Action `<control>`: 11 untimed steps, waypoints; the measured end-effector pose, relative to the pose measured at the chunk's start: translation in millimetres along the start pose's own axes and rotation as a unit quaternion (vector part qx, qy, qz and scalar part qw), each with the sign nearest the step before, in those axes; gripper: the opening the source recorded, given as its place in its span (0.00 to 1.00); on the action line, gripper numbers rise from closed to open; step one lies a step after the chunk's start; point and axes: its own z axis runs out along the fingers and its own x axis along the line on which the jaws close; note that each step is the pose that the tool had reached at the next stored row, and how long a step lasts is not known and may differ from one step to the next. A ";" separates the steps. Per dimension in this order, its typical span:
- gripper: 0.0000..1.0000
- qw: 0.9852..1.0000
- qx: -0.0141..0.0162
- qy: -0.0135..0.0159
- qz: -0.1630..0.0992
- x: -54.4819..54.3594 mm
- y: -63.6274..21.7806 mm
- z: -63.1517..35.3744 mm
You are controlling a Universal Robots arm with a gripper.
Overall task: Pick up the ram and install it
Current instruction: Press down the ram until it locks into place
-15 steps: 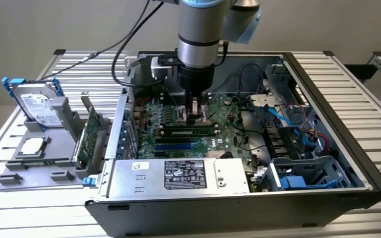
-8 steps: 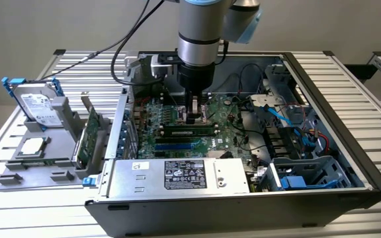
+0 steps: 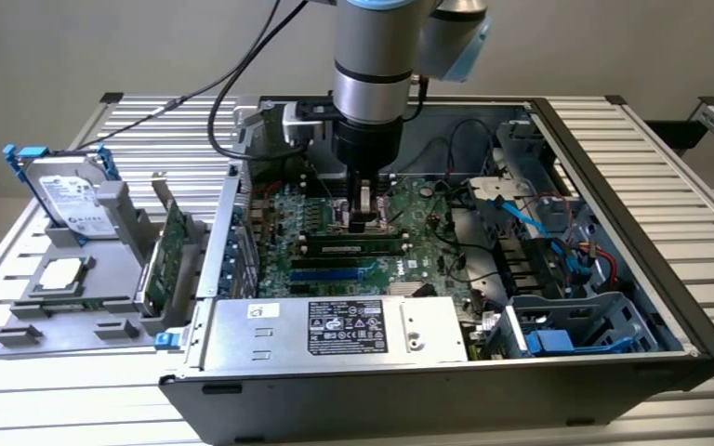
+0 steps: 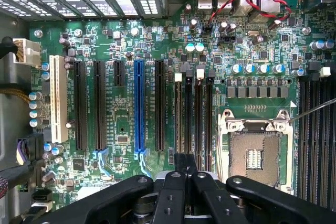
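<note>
The open computer case [image 3: 654, 279] is lying on its side on a slatted metal table [image 3: 654, 139]. Inside it are sitting a green motherboard [image 3: 332, 223], a silver power supply box [image 3: 332, 330] with a black label along the near edge, loose cables [image 3: 543, 218] and a blue-grey drive cage [image 3: 580, 325] at the exterior view's right.

The arm is reaching straight down into the case, and the gripper [image 3: 360, 221] is hanging just over the motherboard. In the wrist view the gripper [image 4: 185, 165] is showing its two black fingers [image 4: 179, 162] pressed together, gripping nothing that can be seen. They are hovering above a row of narrow black slots [image 4: 194, 108], between a blue slot [image 4: 138, 103] and the processor socket [image 4: 254, 153].

The ram [image 3: 350, 246], a long green stick with dark chips, is lying across the motherboard just in front of the fingertips; whether it is fully seated cannot be told.

At the exterior view's left a grey tray [image 3: 34, 330] is holding a hard drive [image 3: 66, 200], a square processor chip [image 3: 66, 272] and an upright green expansion card [image 3: 165, 260].
</note>
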 end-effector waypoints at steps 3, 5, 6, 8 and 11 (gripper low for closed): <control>0.11 1.000 0.000 0.000 0.000 0.0 0.0 0.0; 0.11 1.000 0.000 0.000 0.000 0.0 0.0 0.0; 0.11 1.000 0.000 0.000 0.000 0.0 0.0 0.0; 0.11 1.000 0.000 0.000 0.000 0.0 0.0 0.0; 0.11 1.000 0.000 0.000 0.004 0.6 0.0 0.0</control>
